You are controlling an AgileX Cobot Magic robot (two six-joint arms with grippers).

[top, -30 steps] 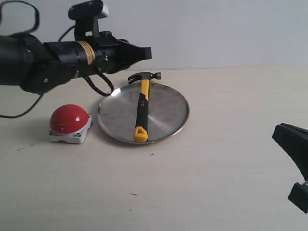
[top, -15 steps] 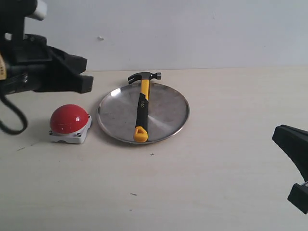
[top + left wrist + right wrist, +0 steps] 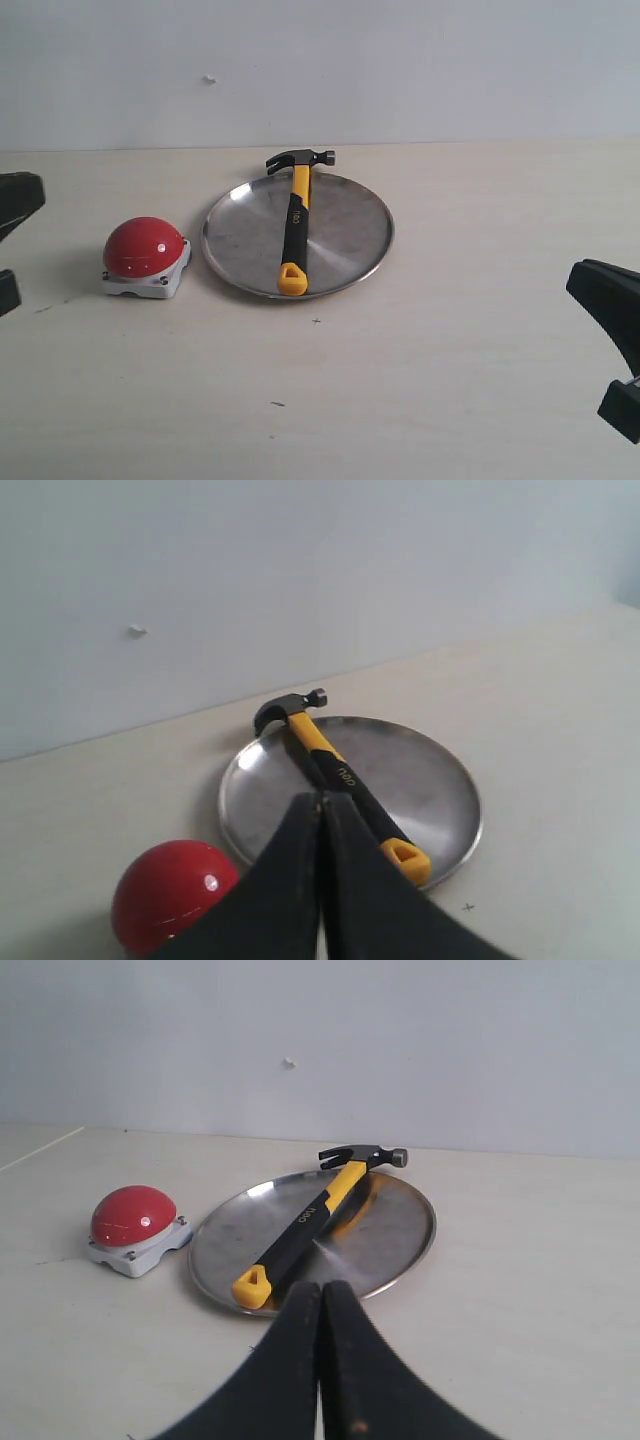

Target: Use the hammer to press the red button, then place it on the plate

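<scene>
The hammer (image 3: 293, 225) lies across the plate (image 3: 348, 235), head overhanging its upper rim, so park your left hand (image 3: 321, 798) and right hand (image 3: 321, 1288), both pinched together empty, well clear.

Hammer (image 3: 293, 225) lies flat across the plate (image 3: 345, 235): dark claw head overhangs the far rim, yellow looped end at the near rim, black sleeve mid-plate. Plate is round, shallow, silver and scuffed. Red button (image 3: 143, 247), a glossy dome on a white square base, sits just left of the plate, not touching.
</scene>
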